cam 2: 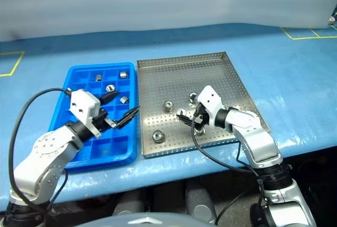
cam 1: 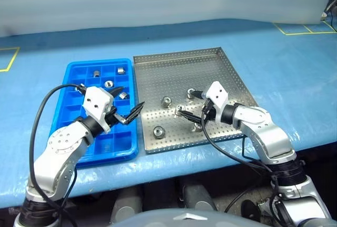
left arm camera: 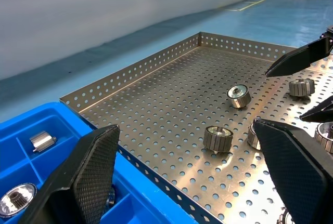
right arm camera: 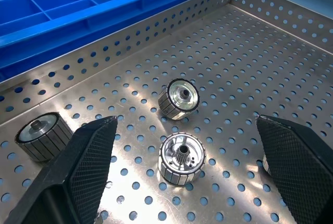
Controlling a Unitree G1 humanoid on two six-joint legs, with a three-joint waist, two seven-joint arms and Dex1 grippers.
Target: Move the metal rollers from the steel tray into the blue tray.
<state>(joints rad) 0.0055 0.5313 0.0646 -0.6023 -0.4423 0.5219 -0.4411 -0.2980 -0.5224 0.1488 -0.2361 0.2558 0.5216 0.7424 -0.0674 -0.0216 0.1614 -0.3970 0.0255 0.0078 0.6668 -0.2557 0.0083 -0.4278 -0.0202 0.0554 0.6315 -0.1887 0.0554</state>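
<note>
The job reads as partly done, with a share of the metal rollers point(cam 1: 166, 101) moved across and the rest waiting. Starting at the left, the blue tray point(cam 1: 77, 72) lies on the blue-covered table point(cam 1: 295, 74) with its long side just beside the steel tray point(cam 1: 158, 64). Four rollers sit in separate compartments toward its far end: one point(cam 1: 97, 73) and another point(cam 1: 120, 70) in the farthest filled row, then one point(cam 1: 108, 84) and one point(cam 1: 123, 95) a little nearer; the near compartments that can be seen hold nothing. The left end effector point(cam 1: 129, 107) hangs over the blue tray's right edge with its black fingers spread wide and nothing between them. In the steel tray, about five rollers remain on the perforated floor: one point(cam 1: 158, 131) near the front rim, one at mid-floor, and a cluster beneath the right end effector point(cam 1: 187, 105), whose exact count is hard to tell because the fingers cover part of it. That right end effector is also spread wide and empty, poised low over two rollers point(right arm camera: 181, 158) seen between its fingers point(right arm camera: 86, 167) in its wrist view. By this reading, roughly half the transfer is left.
</note>
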